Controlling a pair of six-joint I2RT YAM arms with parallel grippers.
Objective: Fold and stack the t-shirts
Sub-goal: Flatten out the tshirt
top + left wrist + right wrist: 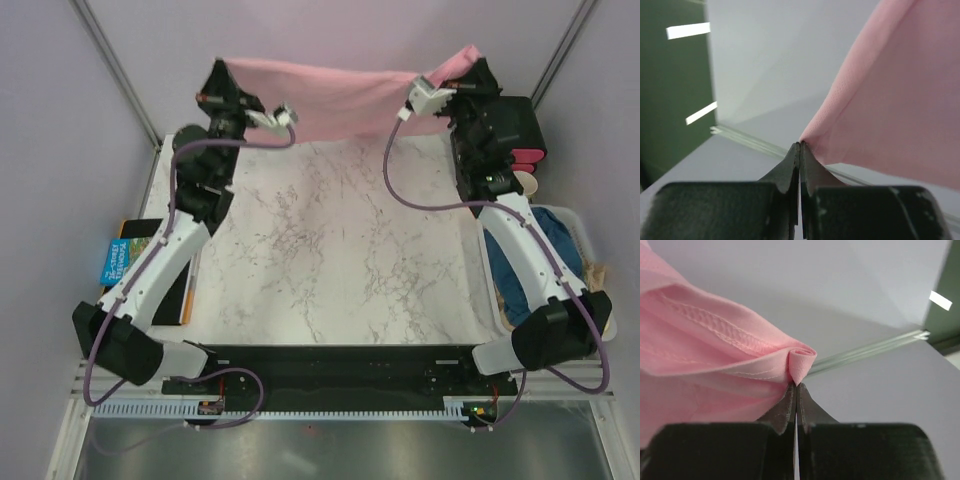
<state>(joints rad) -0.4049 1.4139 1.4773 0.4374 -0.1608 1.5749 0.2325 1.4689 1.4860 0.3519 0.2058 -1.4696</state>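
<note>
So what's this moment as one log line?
pink t-shirt: held up, stretched between both hands | left hand: shut on one corner | right hand: shut on rolled hem | teal t-shirt: in white bin, untouched

The desk (330,260) has a white top with grey marble veining. A black base plate (340,362) runs along its near edge. At the left edge lies a flat black object (183,292) with a blue card (118,258) on it. A white bin (592,240) stands at the right edge. The pink t-shirt (340,100) hangs over the far edge, and whether its hem touches the top is unclear.
</note>
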